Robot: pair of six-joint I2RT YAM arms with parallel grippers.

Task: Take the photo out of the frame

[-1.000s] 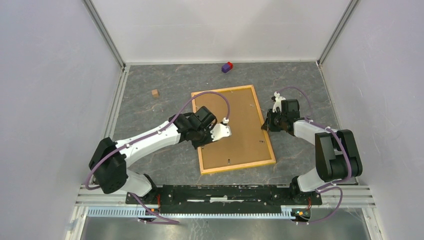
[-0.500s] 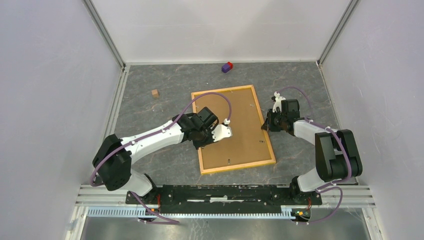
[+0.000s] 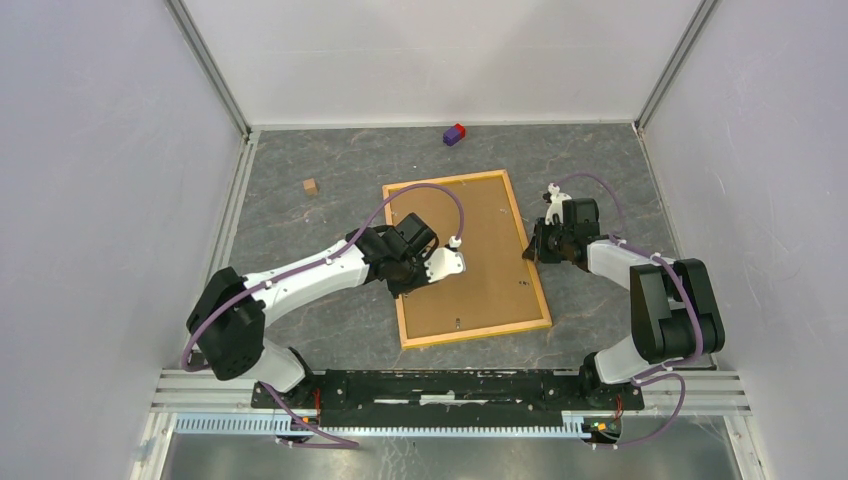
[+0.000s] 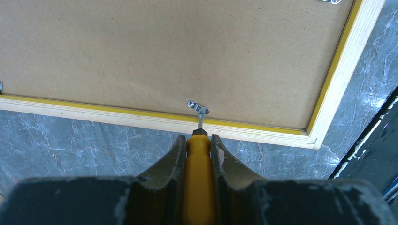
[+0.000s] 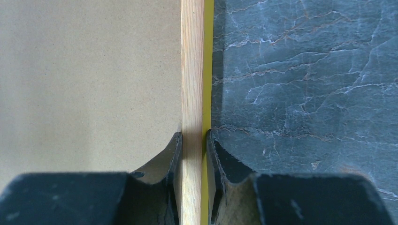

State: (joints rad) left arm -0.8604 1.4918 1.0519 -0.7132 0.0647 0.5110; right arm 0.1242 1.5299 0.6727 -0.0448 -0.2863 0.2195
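Note:
The frame point(image 3: 472, 335) lies face down on the table, its brown backing board point(image 3: 482, 240) up. The photo is hidden under the board. My left gripper point(image 4: 198, 138) is shut on a yellow-handled screwdriver point(image 4: 199, 187). The screwdriver's metal tip touches a small metal clip point(image 4: 197, 107) at the frame's left rail. In the top view the left gripper point(image 3: 405, 275) sits at that rail. My right gripper point(image 5: 193, 135) is shut on the frame's right rail point(image 5: 191, 70), one finger on the board side and one on the outer side. It also shows in the top view point(image 3: 533, 252).
A small wooden cube point(image 3: 310, 186) lies at the far left. A purple and red block point(image 3: 455, 134) lies by the back wall. Other metal clips point(image 3: 521, 284) sit on the backing board. Side walls stand close on both sides.
My left wrist has shifted slightly right, further over the frame. The frame and the right arm have not moved.

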